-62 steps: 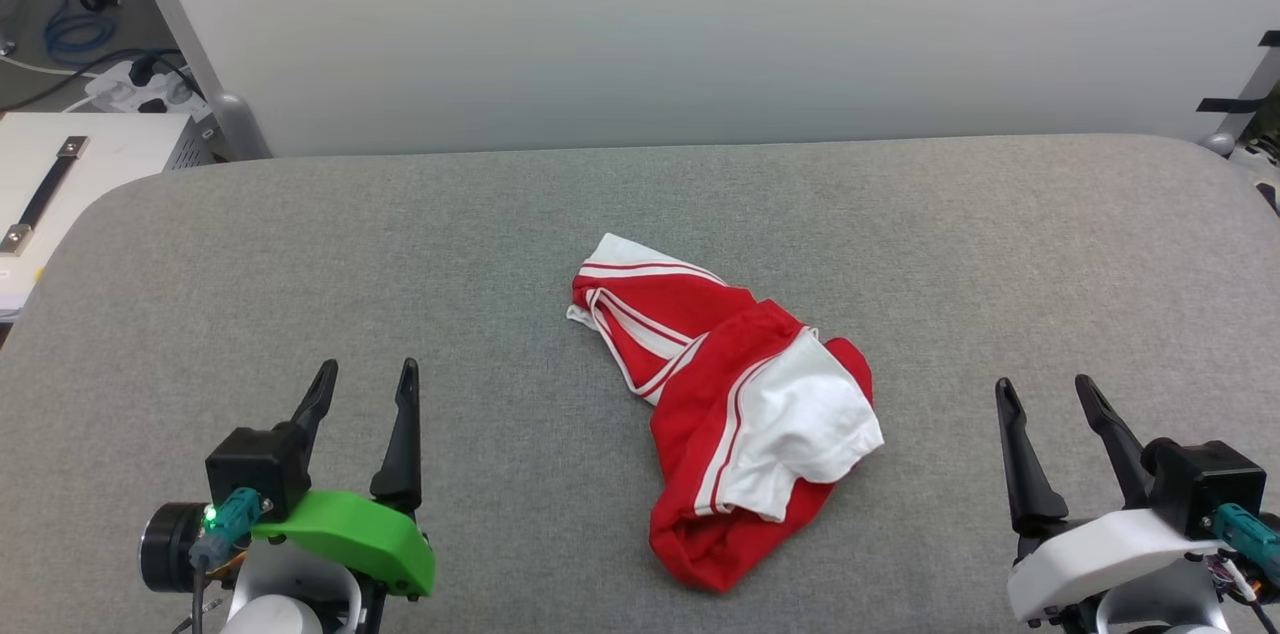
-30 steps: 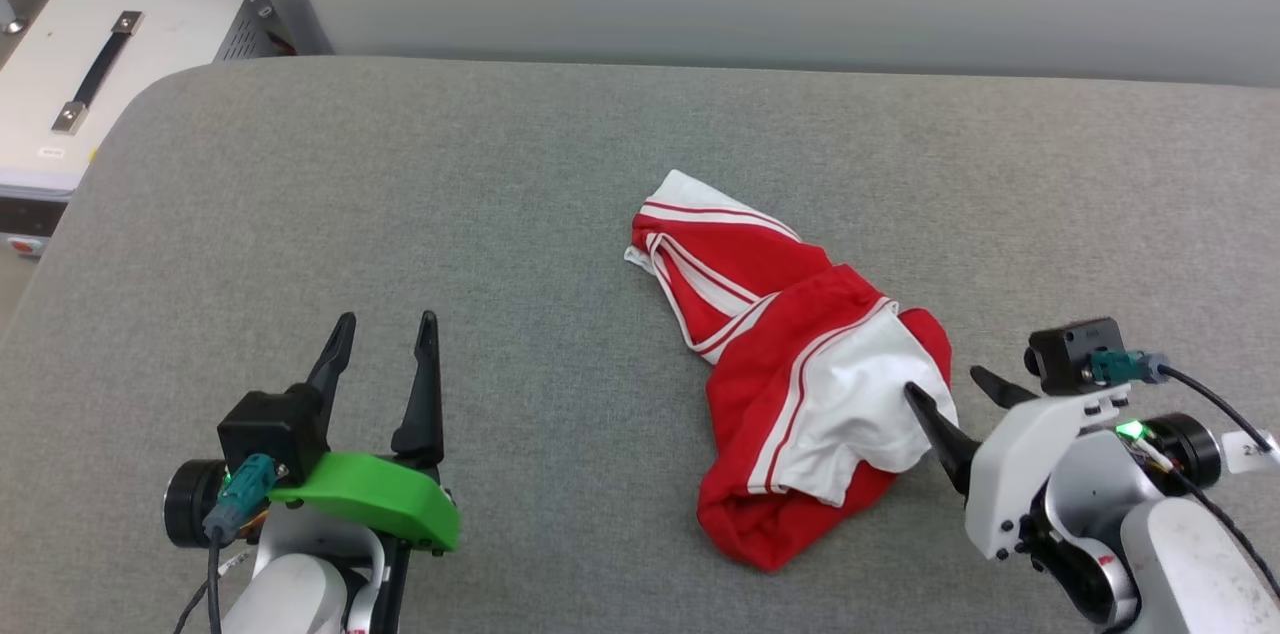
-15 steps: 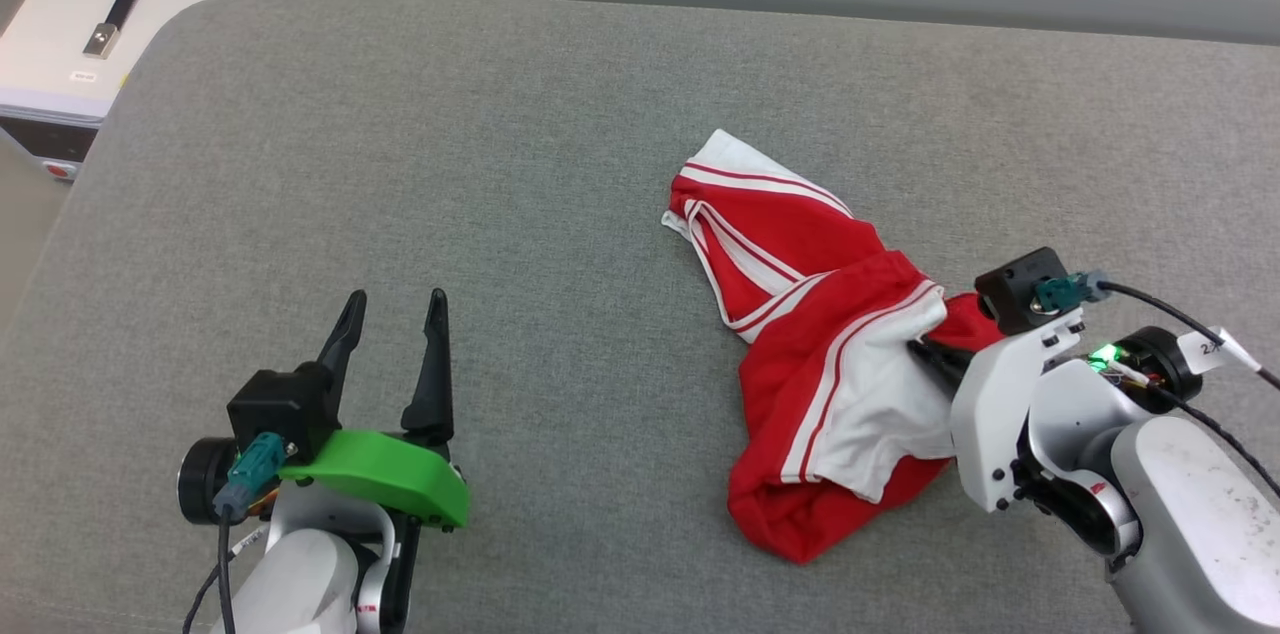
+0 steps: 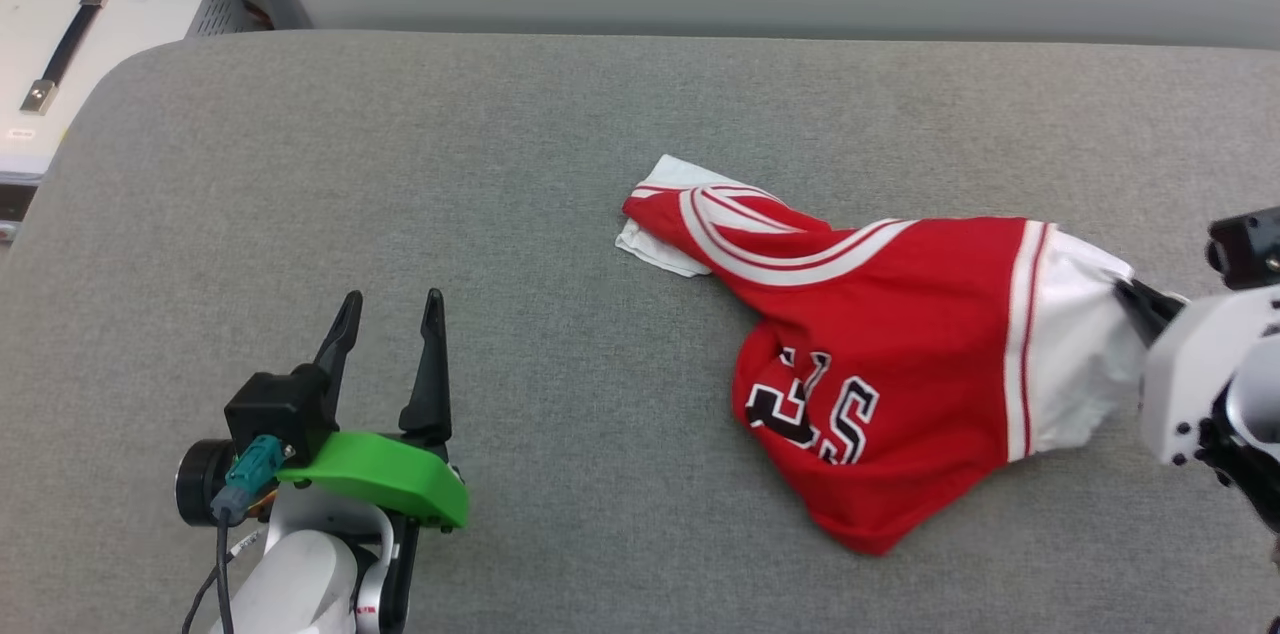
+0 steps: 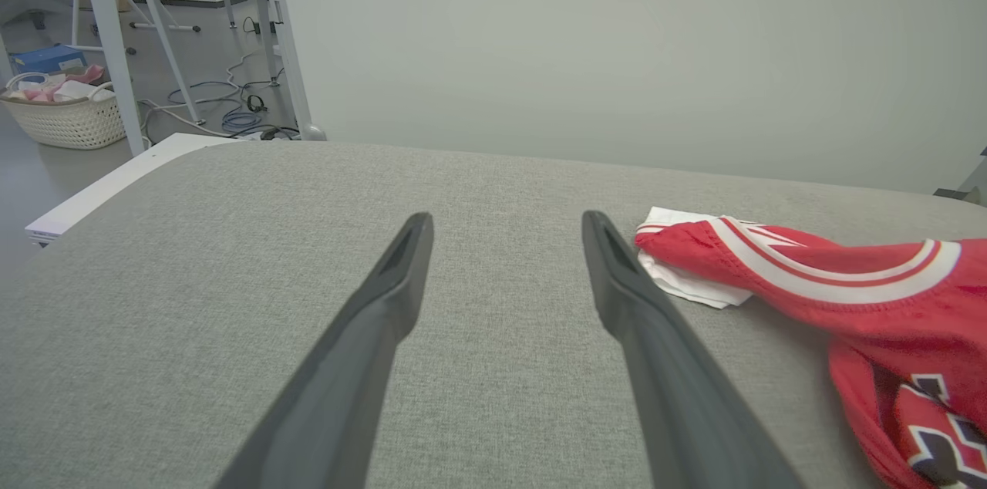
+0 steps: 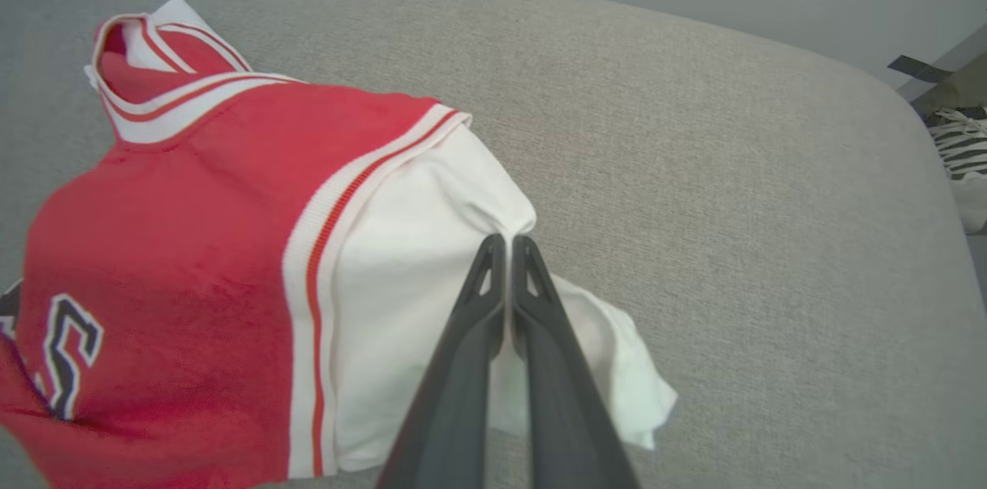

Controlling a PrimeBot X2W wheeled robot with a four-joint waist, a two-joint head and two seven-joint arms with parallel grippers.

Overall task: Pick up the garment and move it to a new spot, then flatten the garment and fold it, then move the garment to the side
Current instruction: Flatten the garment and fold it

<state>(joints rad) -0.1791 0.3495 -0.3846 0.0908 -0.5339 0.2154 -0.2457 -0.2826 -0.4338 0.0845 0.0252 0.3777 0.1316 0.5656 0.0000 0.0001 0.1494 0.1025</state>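
Head view: right pincer (image 4: 1122,289) tight on white sleeve (image 4: 1075,354) of garment (image 4: 880,314); left pincer (image 4: 391,296) agape, well apart.

Crumpled red jersey shirt (image 4: 900,314), white sleeves, striped trim, black numerals, lies stretched from centre toward three o'clock.

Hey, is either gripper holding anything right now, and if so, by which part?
The right gripper is shut on the garment, pinching its white sleeve. The left gripper is open and holds nothing.
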